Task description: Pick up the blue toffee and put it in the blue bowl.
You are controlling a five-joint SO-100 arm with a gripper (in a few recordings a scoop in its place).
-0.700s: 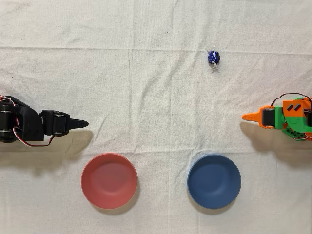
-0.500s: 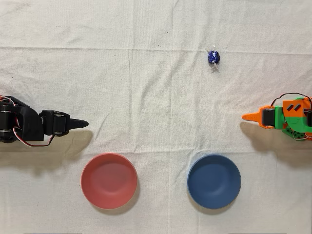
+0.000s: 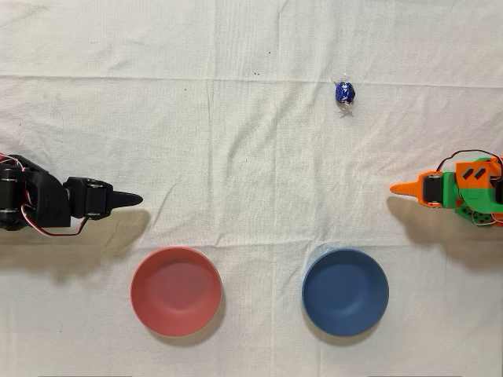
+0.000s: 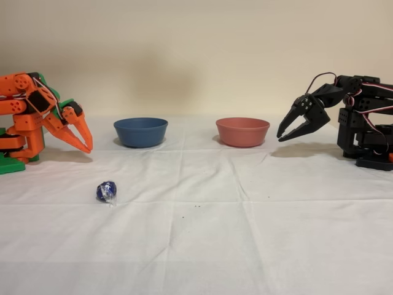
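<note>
From the fixed view, the toffee [image 4: 106, 191] sits nearest on the desk [image 4: 258, 233], on its own. Behind it at roughly 11 o'clock, the orange hand [image 4: 84, 142] hangs tips-down, holding nothing, fingers looking closed or nearly so; hard to say from here. Farther back, at 1 o'clock, the blue bowl [image 4: 140, 131], with the pink bowl [image 4: 242, 131] beside it.
</note>
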